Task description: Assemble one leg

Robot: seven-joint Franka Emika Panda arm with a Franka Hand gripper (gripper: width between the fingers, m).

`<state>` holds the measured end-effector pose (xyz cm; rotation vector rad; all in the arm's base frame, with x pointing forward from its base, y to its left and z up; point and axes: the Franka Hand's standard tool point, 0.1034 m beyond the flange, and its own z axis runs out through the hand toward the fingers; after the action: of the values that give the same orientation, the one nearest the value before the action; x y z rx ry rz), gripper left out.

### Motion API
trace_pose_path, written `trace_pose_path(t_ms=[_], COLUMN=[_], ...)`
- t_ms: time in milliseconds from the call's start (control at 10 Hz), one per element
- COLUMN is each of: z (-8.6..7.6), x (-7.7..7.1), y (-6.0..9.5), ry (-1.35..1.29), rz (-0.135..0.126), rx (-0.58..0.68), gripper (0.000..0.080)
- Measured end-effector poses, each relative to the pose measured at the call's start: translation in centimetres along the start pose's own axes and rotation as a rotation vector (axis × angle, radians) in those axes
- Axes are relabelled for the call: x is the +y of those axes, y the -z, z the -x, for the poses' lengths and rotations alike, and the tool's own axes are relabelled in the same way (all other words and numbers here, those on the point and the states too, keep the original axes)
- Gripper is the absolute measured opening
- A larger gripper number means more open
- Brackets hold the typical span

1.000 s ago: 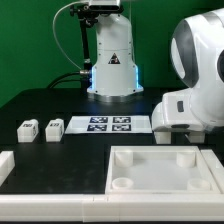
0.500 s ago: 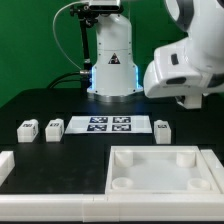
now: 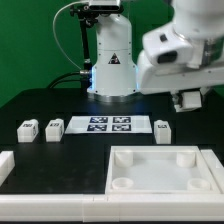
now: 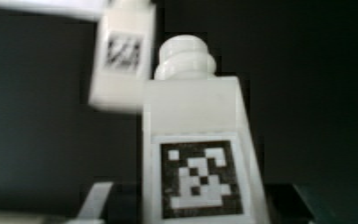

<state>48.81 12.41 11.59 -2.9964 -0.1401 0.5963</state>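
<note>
1. Exterior view: the robot arm (image 3: 185, 50) fills the upper right of the frame. Its gripper (image 3: 188, 98) hangs above the dark table (image 3: 40, 100), well clear of it.
2. From here I cannot make out what sits between the fingers.
3. Across the middle of the frame lies the marker board (image 3: 105, 125). The right spare leg (image 3: 163, 129) is just beside its right end.
4. At middle left stand the left spare leg (image 3: 26, 128) and the second spare leg (image 3: 53, 130), near each other and close to the board.
5. The large white tray (image 3: 160, 172), with round corner sockets, takes up the lower right. A white block (image 3: 5, 165) shows at the lower left edge.
6. Wrist view: the leg (image 4: 194, 120) stands close to the camera in the middle of the frame. Its rounded tip points away and its square tag faces the lens.
7. The jaws are clamped on the leg's sides, though they barely show at the frame's edge.
8. Beyond the leg, a blurred white tagged piece (image 4: 123, 50) lies against the dark table; I cannot tell which part it is.
</note>
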Motion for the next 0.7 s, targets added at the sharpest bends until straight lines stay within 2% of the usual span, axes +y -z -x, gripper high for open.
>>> trace_pose_path(t_ms=[100,200,300,400,600,700], z=[-2.2,-3.1,-3.0,-4.4,-4.1,-4.3], x=[0.9,1.9,2.3,2.2,2.5,2.5], y=[2.9,4.7,5.5,6.2,5.8,5.9], ry=[0.001,0.008,-0.016,-0.014,-0.008,-0.006], rz=[0.004,0.006,-0.012,-0.008,0.008,0.01], rx=[0.126,0.247,0.273,0.41,0.66,0.738], gripper=[0.0294,0.0294,0.0294,0.0294,0.0294,0.0294])
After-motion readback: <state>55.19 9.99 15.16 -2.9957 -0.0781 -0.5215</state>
